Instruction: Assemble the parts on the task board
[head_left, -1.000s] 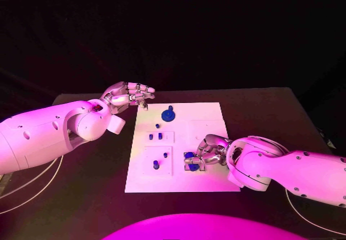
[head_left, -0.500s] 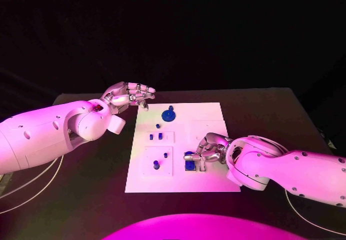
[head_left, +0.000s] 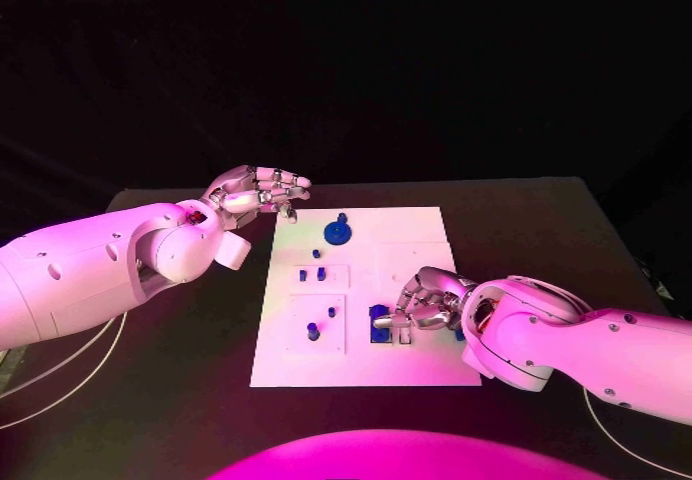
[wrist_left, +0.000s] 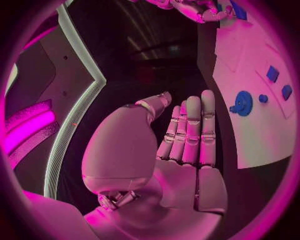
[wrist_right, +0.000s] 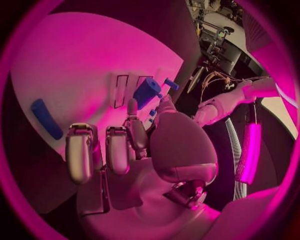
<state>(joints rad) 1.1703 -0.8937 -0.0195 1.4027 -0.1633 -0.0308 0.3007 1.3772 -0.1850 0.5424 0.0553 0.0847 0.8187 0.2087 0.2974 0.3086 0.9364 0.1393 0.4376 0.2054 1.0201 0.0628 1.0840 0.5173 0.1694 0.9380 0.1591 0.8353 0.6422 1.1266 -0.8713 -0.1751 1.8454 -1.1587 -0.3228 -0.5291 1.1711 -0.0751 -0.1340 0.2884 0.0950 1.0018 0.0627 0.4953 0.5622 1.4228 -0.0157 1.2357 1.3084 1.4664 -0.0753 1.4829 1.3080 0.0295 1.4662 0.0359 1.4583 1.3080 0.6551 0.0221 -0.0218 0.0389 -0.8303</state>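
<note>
Parts being handled on the white task board (head_left: 411, 225) at the bench (head_left: 534, 215) centre.
A blue cylindrical part (wrist_right: 146, 92) is sitting in the board's near right recess, with the right robot hand just over it, holding nothing; the left robot hand (head_left: 257, 190), fingers loosely curled and holding nothing, is being held beside the far left corner. A blue toothed disc (head_left: 336, 232) is lying flat nearby.
</note>
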